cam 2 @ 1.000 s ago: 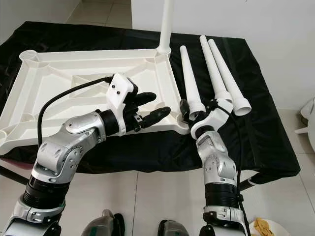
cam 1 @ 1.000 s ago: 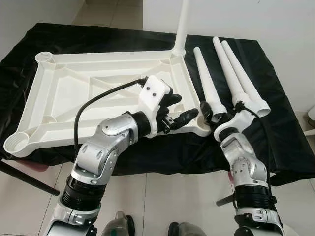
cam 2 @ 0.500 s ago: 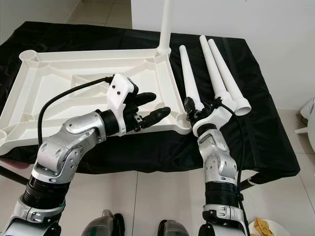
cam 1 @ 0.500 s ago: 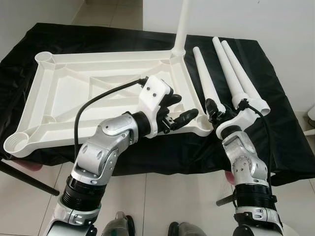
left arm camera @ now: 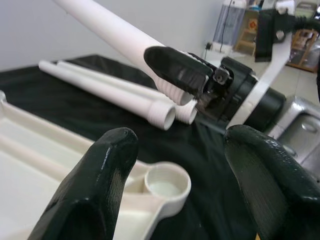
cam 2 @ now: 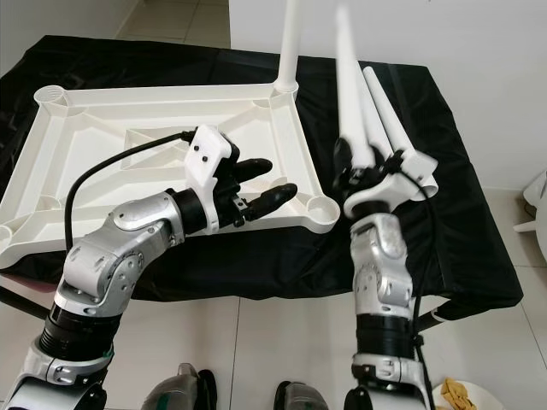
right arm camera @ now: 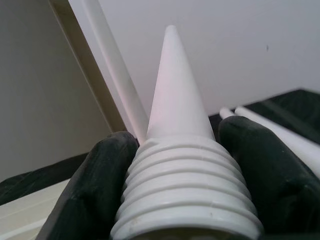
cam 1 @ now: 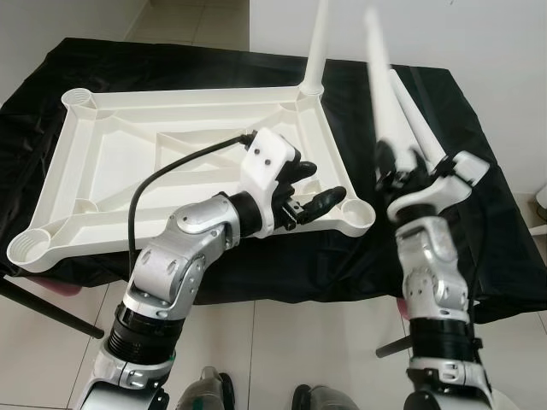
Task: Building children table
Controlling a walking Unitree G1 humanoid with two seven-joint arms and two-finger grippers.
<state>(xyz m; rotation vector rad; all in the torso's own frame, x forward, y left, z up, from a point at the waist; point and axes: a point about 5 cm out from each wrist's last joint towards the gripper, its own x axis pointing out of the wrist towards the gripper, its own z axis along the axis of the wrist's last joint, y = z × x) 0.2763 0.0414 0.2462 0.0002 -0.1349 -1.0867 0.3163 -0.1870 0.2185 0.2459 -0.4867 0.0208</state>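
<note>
We see a white plastic table top (cam 1: 171,171) lying upside down on a tabletop draped in black cloth (cam 1: 479,248), its ribbed underside facing up and a round socket at each corner; one white leg (cam 1: 316,43) already stands upright in the far right corner socket, while the near right socket (cam 1: 356,217) is open and bare; our right gripper (cam 1: 395,171) is closed around the threaded thick end of a second tapered leg (cam 1: 380,77), its two black fingers (right arm camera: 95,185) pressed on either side of the ridged collar, and it holds this leg raised off the cloth, pointing up and away from us, just to the right of the near right socket; two more legs (cam 1: 423,141) lie side by side on the cloth behind the gripper, their wide ends toward us; our left gripper (cam 1: 309,195) hovers over the near right part of the table top with its fingers (left arm camera: 95,180) spread wide and nothing between them, the fingertips pointing toward the bare socket; in the left wrist view that socket sits between the spread fingers, with the held leg and the right gripper beyond it; pale floor tiles (cam 1: 282,342) show below the tabletop's edge.
</note>
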